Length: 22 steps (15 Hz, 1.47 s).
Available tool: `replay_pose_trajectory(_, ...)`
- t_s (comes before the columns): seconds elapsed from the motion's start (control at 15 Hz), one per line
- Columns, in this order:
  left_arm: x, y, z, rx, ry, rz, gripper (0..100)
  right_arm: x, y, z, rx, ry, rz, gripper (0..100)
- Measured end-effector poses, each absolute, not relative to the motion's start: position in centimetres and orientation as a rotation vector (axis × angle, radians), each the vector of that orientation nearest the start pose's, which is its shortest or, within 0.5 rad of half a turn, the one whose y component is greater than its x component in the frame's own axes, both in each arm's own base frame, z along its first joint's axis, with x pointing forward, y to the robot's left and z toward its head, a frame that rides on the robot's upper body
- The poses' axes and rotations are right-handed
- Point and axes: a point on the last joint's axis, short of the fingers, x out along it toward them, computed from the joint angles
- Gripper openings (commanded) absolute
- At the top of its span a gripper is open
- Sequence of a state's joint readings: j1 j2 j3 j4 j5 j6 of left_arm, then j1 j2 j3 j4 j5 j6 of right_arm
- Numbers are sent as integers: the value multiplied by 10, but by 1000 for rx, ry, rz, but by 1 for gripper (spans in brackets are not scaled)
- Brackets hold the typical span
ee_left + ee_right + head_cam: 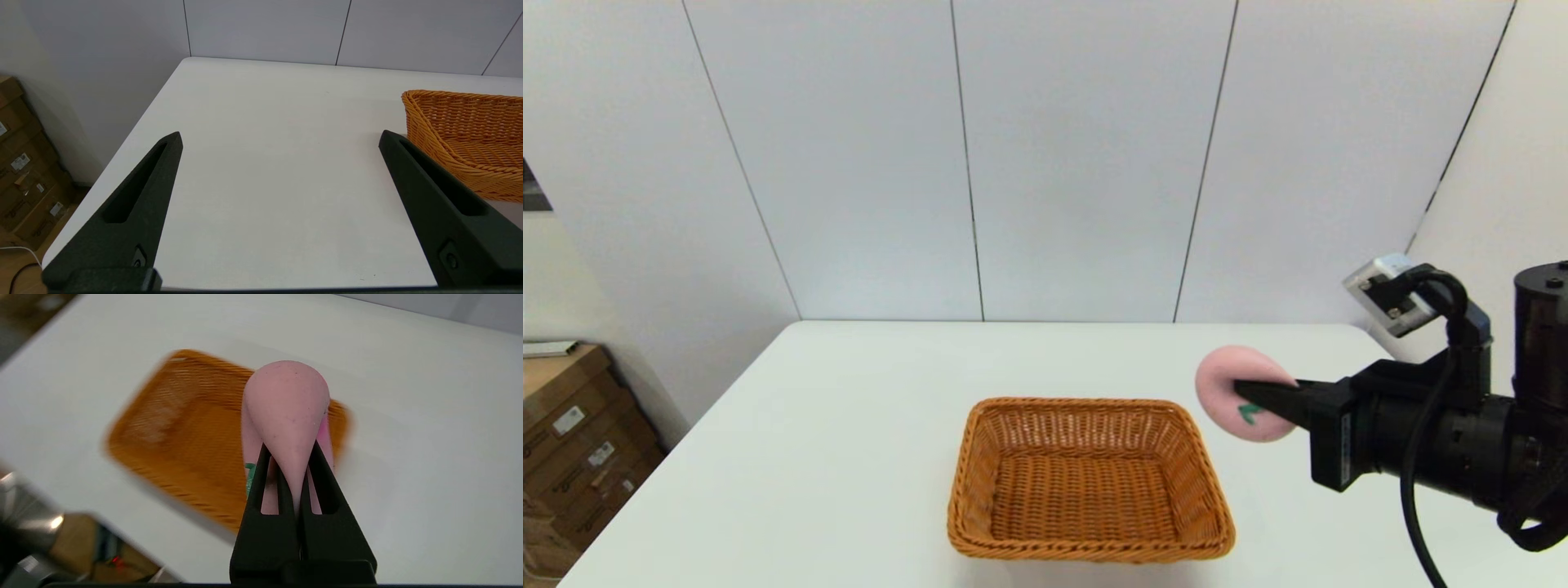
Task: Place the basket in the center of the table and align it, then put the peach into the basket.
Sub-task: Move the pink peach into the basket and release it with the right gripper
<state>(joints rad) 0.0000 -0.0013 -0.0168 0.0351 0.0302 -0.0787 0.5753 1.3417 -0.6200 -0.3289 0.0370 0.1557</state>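
1. While the right gripper [1262, 402] pinches the pink toy peach [1232, 390] tightly between its nearly closed fingers, it holds the fruit in the air just beyond the wicker basket's [1088, 480] right rim.
2. That basket sits squarely mid-bench [849, 425], toward the near edge, so the placing step appears to be in hand.
3. Next, I judge, the peach must travel over the basket, lower, and be released.
4. Left gripper [280, 141] hovers wide open and empty, beside the basket's left side.

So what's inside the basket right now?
Nothing: the basket shows only bare weave. The peach is held in the air by the right end effector, not yet inside.
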Motion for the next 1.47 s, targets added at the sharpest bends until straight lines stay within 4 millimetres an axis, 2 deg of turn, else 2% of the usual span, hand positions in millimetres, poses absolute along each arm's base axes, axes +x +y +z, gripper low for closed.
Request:
replay_pose_trajectory(0.13,-24,1,77,-79,14,31,100,173,134,195,26,441,652,0)
replay_pose_trajectory(0.33,-24,1,77,-79,13,30,100,187,158,194,15,460,695,0)
replay_pose_trajectory(0.6,-24,1,77,-79,13,30,100,211,183,170,-16,544,695,0)
replay_pose_trajectory(0.87,-24,1,77,-79,14,30,100,219,201,145,-53,625,709,0)
replay_pose_trajectory(0.93,-24,1,77,-79,14,30,100,219,204,142,-58,637,714,100)
replay_pose_trajectory(1.47,-24,1,77,-79,13,30,100,226,209,133,-72,653,700,100)
